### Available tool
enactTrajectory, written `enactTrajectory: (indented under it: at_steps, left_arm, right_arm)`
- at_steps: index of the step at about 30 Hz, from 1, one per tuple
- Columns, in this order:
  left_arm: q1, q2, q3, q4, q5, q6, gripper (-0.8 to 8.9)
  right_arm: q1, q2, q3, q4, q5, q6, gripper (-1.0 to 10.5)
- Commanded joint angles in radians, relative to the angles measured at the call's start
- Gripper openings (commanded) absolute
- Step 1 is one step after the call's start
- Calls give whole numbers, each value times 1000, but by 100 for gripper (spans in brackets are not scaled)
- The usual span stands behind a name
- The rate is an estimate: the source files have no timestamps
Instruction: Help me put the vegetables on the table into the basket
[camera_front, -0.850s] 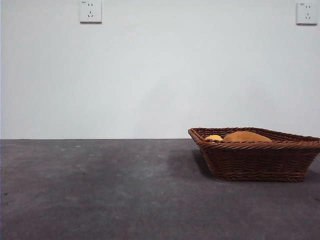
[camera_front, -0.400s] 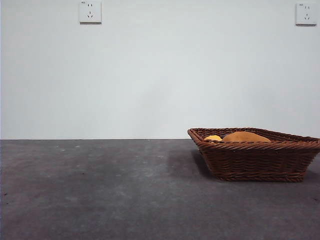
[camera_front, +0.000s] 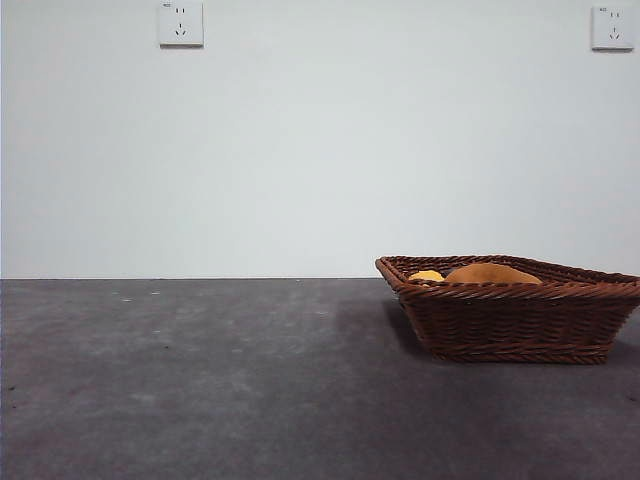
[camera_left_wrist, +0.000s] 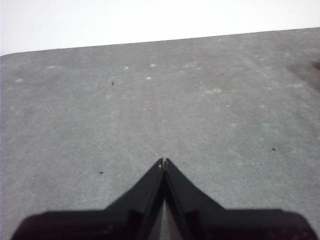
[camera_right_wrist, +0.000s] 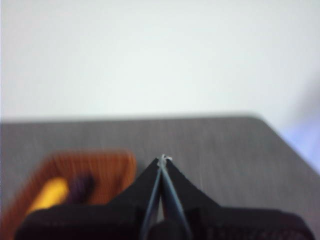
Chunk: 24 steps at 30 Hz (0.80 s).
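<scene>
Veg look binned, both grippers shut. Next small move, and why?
Probably none beyond parking both arms. The basket already holds the yellow piece and the orange-brown lump; the blurred right wrist view shows a dark purple shape inside too. No vegetable lies on the table. Left gripper and right gripper are shut on nothing.

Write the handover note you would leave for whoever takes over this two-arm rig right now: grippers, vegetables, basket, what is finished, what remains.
Left gripper: shut, holding nothing, above bare dark grey table.
Right gripper: shut, holding nothing, above the table beside the basket; that view is blurred.
Dark brown woven wicker basket: on the table, with the small yellow vegetable, the large orange-brown potato-like lump and a dark purple shape, probably the eggplant.
Done: no vegetable seen on the table.
Left: confirm the eggplant.
</scene>
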<state>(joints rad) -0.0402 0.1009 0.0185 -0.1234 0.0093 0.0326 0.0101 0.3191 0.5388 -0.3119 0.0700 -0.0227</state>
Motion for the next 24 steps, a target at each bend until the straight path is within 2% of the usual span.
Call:
enactTrajectory:
  at_steps: [1,8,17,22,24]
  left_arm:
    - [2,0,-10,4,-3,-3,-3]
    - [2,0,-10,4,-3,-3,-3]
    - [2,0,-10,5,-3,-3,-3]
    - [2,0,-10,4,-3,-3,-3]
    - [2,0,-10,5,-3,-3,-3]
  right_arm:
    - [-17,-104,-175,-2,2,-5,0]
    - [-40,-225,-385,-3,2,-4,0]
    - [-40,-297,-483,7,1,-4,0]
    - [-43,-311,-524,133,2,-4,0]
    - [-44,-311,-525,132,1,-4,0]
